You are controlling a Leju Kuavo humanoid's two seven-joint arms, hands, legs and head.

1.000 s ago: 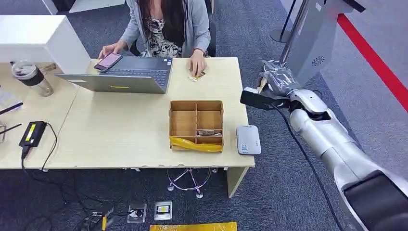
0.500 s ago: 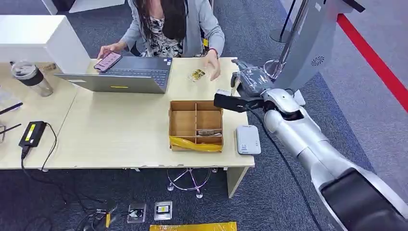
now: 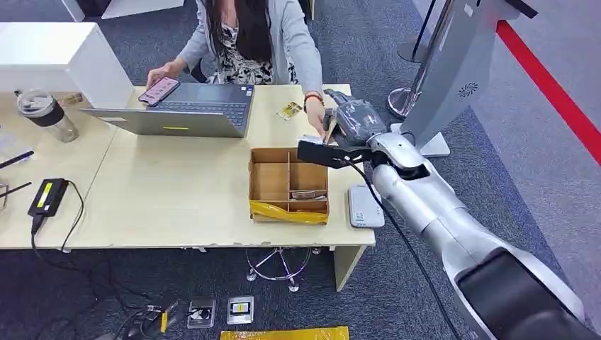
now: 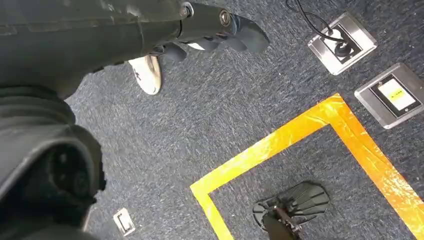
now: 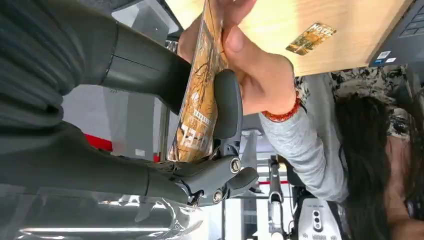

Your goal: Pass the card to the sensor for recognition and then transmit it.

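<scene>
Above table [image 3: 177, 191]: right hand [image 3: 354, 120] pinches card [image 5: 200, 100]; person's hand [image 5: 255, 70] grips it too; early release risks dropping. Left hand [image 4: 210, 30] holds nothing.

Card [image 5: 200, 95]: gold-brown, printed, stood on edge above the far right table corner.
Sensor [image 3: 365, 206]: white, flat beside the box.

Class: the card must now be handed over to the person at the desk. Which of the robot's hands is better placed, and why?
Right. The right hand holds the card at the person's hand, which grips it. The left hand hangs over the floor.
</scene>
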